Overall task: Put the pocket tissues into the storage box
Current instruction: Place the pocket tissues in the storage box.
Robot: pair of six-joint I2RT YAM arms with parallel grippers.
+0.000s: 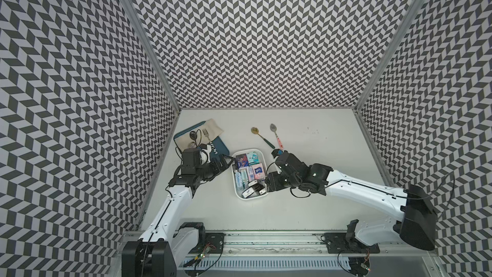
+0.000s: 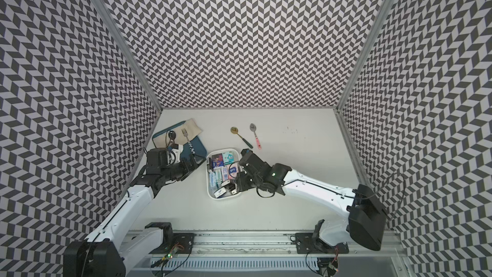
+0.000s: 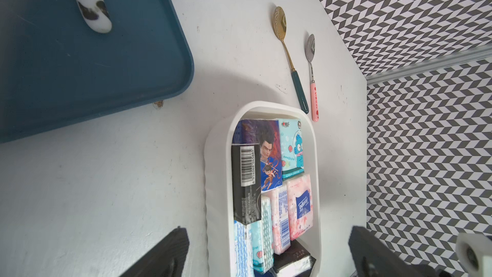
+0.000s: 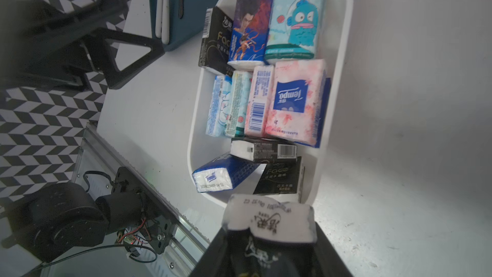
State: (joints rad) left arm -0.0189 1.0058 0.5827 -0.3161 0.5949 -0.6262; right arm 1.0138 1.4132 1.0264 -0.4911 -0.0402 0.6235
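Glossy plastic-wrapped pocket tissues, smooth plastic storage box.

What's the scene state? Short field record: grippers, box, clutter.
right gripper: jaws shut on black packet, at the box rim
left gripper: jaws open, empty, near box
packets: about eleven in box, some flat, some on edge
tray: teal, beside box
gold spoon: on table beyond box
pink-handled spoon: next to gold spoon
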